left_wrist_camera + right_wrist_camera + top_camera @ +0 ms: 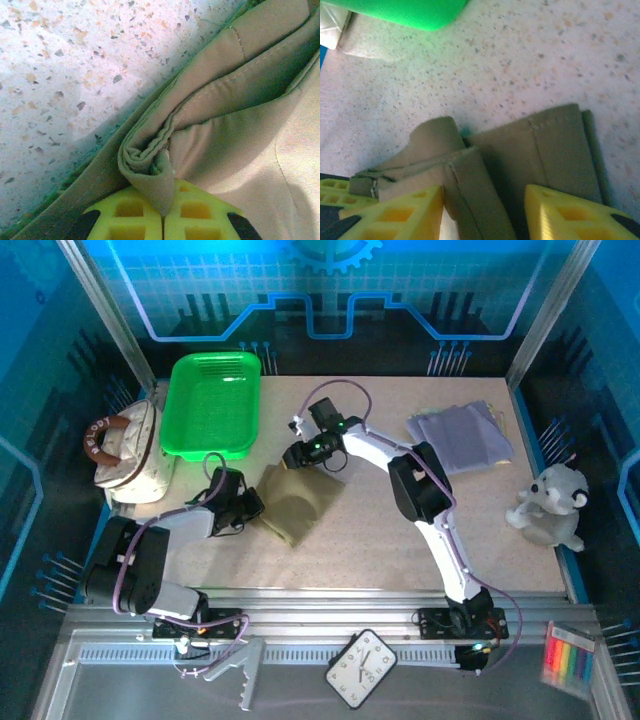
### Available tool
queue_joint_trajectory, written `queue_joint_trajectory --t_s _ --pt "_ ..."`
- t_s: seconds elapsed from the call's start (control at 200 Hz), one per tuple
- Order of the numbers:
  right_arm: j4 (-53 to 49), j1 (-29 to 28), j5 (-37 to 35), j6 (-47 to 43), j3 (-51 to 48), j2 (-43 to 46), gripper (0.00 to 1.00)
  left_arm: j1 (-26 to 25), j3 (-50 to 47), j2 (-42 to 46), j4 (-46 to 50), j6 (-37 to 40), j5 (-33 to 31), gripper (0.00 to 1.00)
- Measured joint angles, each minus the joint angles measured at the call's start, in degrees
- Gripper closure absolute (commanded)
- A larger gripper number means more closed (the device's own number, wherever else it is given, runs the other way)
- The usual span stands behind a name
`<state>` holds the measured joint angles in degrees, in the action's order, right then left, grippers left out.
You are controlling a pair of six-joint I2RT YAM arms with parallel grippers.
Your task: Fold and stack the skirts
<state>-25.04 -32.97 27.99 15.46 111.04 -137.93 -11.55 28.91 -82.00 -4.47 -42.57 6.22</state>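
The khaki-tan skirt (298,505) lies folded at the table's middle left. My left gripper (250,508) is at its left edge, its yellow fingers (195,215) shut on a bunched fold of the khaki skirt (240,130). A thin green fringe (75,176) shows under that cloth's rim. My right gripper (300,453) hovers at the skirt's far edge, jaws apart, with a folded band of the khaki skirt (540,150) lying between the fingers (400,212). The lavender-grey skirt (462,435) lies folded at the back right.
A green tray (213,405) stands at the back left, with a cream handbag (130,450) beside it. A white plush toy (550,505) sits at the right edge. A clock (362,668) and coloured markers (568,658) lie on the near rail.
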Motion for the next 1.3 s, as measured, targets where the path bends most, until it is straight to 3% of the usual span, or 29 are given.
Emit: queue_joint_trajectory --t_s 0.06,0.175,0.26,0.475,0.56,0.66,0.86,0.935,1.08,1.17,1.3 --pt "-0.9 0.3 -2.2 1.0 -3.3 3.2 0.56 0.0 -1.0 0.7 -1.1 -0.8 -0.1 0.97" --pt "-3.4 0.8 -6.2 2.7 -9.1 11.0 0.90 0.0 -3.1 2.0 -3.1 -2.2 -0.4 0.97" --pt "-3.8 0.9 -8.2 4.5 -12.7 16.2 1.00 0.1 -4.4 2.2 -5.2 -2.9 -0.4 0.96" --pt "-5.0 0.5 -8.3 6.6 -16.2 16.0 1.00 0.2 -6.8 2.5 -9.9 -5.2 -0.4 0.90" --pt "-6.7 0.2 -9.2 7.9 -16.2 12.6 1.00 0.3 -7.4 2.6 -11.0 -5.5 -0.4 1.00" --pt "-6.4 0.0 -8.9 11.7 -19.1 11.5 1.00 0.5 -7.5 2.4 -11.4 -5.2 0.0 1.00" --pt "4.2 0.0 -6.4 25.6 -39.7 23.5 1.00 0.7 -2.1 -3.0 -10.5 -1.6 3.0 1.00" --pt "8.9 0.0 -4.3 31.7 -47.4 28.0 0.95 0.7 1.6 -5.3 -8.2 0.9 4.7 1.00" --pt "12.2 -0.3 -3.6 36.9 -50.6 31.1 0.86 1.9 6.9 -5.4 -2.9 5.3 7.0 0.73" --pt "11.5 -0.5 -5.8 35.8 -48.7 33.0 0.84 4.1 6.8 -0.4 0.8 6.5 6.6 0.57" --pt "9.8 -0.6 -8.5 30.1 -41.7 33.6 0.82 5.5 5.4 11.6 5.3 6.1 6.0 0.51"
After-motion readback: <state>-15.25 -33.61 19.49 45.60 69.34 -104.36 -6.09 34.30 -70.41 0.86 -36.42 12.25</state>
